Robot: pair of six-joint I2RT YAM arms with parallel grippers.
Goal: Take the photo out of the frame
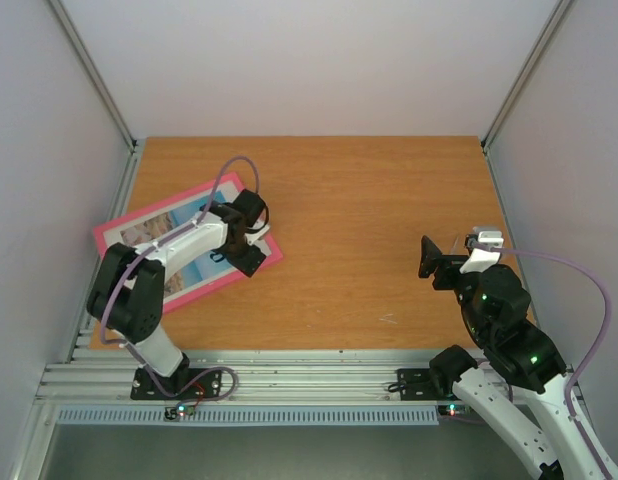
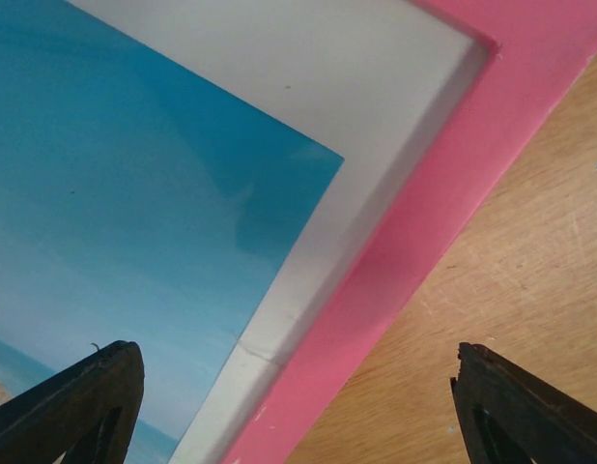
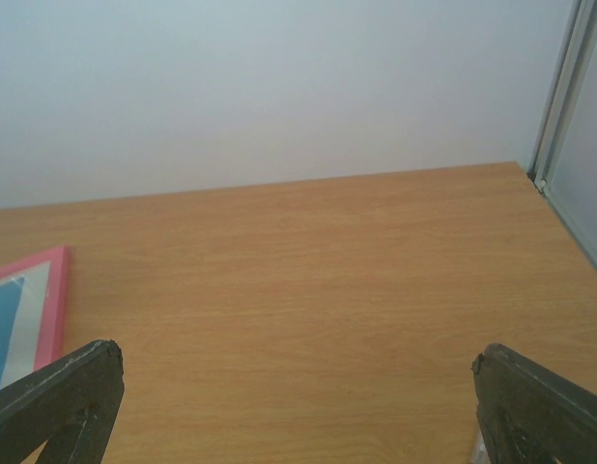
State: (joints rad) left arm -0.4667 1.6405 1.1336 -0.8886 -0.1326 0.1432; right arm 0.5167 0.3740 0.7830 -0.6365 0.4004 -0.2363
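Seaside photo [image 2: 134, 193] (glossy) within pink frame [image 2: 426, 232]

left fingers [image 2: 81, 401] spread wide, right fingers [image 3: 62, 391] likewise

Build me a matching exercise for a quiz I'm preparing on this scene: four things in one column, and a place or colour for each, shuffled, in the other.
1. photo
2. frame
3. left gripper
4. right gripper

A. open above the bare table, away from the picture
B. bright pink border
C. blue print inside the white mat
D. open, spanning the pink edge

Pairs: 1-C, 2-B, 3-D, 4-A
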